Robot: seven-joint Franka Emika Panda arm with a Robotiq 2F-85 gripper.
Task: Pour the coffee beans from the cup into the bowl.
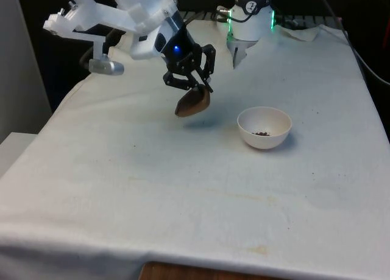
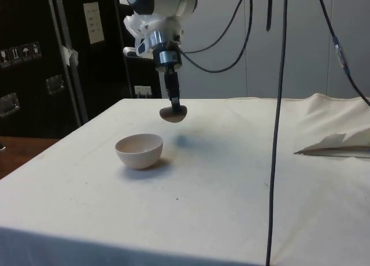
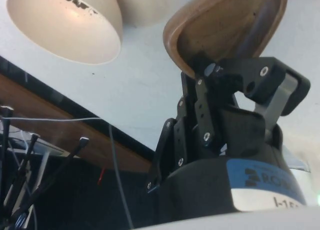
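Cup (image 1: 193, 102) — a brown wooden one — is held tilted above the white cloth (image 1: 183, 195), clamped by its rim between the fingers of the gripper (image 1: 196, 85), well clear of the table. The bowl (image 1: 264, 127) stands apart from it, toward the front view's right, with a few coffee beans (image 1: 262, 133) seen at its bottom. No beans can be made out in the cup's visible interior, so the pour is judged largely done — next, the cup would be righted and set down.
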